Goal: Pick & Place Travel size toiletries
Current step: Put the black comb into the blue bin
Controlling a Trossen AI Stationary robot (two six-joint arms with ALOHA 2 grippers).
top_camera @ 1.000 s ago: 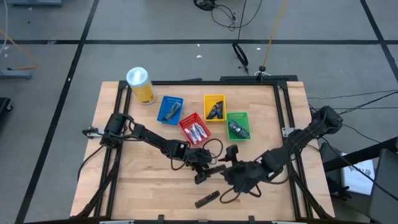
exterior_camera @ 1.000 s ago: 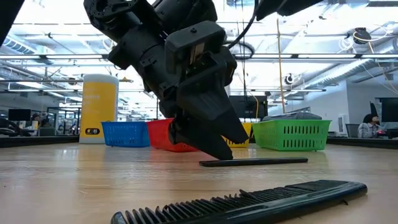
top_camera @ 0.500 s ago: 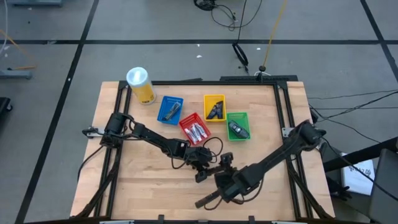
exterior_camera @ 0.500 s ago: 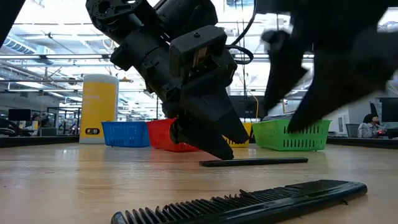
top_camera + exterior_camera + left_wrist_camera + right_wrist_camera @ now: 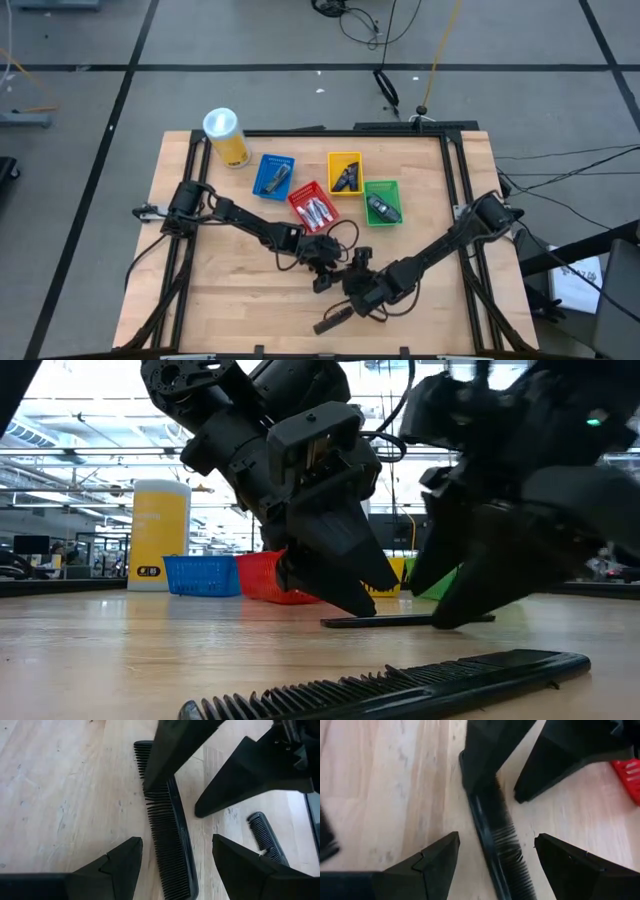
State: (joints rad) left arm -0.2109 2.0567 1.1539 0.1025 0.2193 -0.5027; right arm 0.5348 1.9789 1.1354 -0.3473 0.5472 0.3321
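Both grippers over one comb, jaws apart

My left gripper (image 5: 172,865) and right gripper (image 5: 495,865) straddle the comb (image 5: 167,825) at table's 6 o'clock; I'd let one arm close across its spine, the other back off.

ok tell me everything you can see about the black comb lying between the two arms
The black comb is a long, slim piece of what looks like plastic, with a smooth spine and one row of fine teeth. It lies flat on the wooden table, with both tools around it. The left tool straddles one end, open; the right tool straddles the other, open, fingertips low at the table. Neither has closed on it. A second comb lies apart, nearer the table's front edge.
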